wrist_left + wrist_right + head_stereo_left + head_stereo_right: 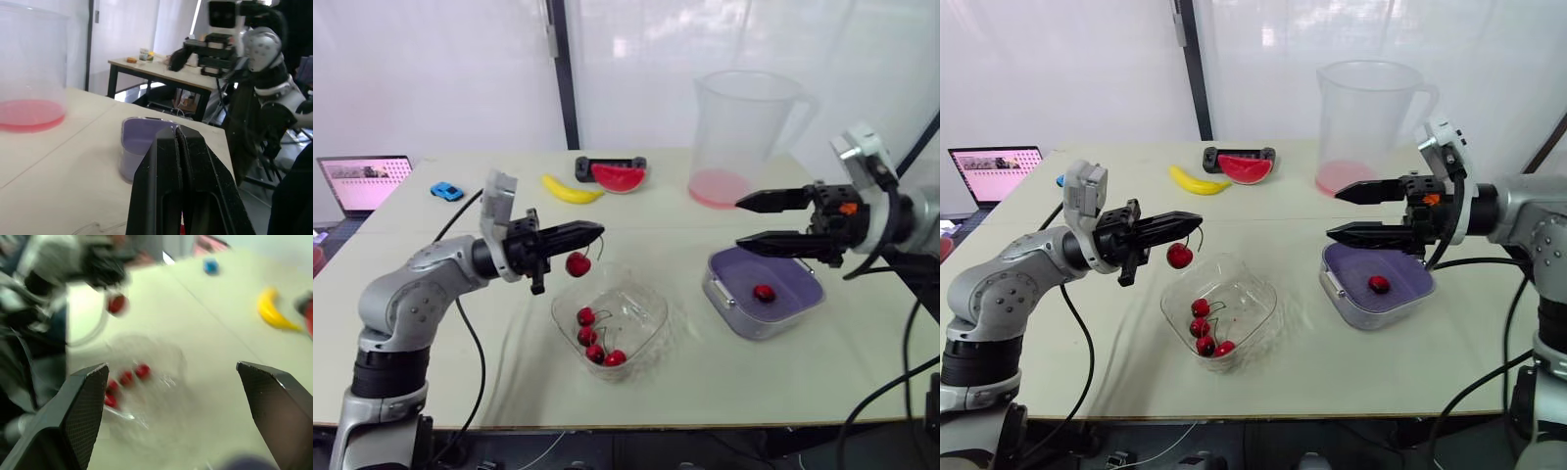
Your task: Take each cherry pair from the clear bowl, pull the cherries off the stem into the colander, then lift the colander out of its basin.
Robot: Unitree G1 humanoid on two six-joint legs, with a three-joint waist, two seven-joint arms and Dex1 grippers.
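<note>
- Above the clear plastic bowl (648, 295) on the pale counter (509, 382), the left hand (596, 232) is pinched tight on the stem of a dangling red cherry (578, 263).
- Four loose red cherries (588, 337) lie in the bowl.
- The right hand (740, 223), fingers spread wide, hangs over the purple colander (795, 285), which sits in its basin (744, 319) and holds a single cherry (764, 292).

No readable text, labels or numbers. The laptop (364, 181) screen is lit pink, with a row of small dark marks across its upper part — too small to make out.
</note>
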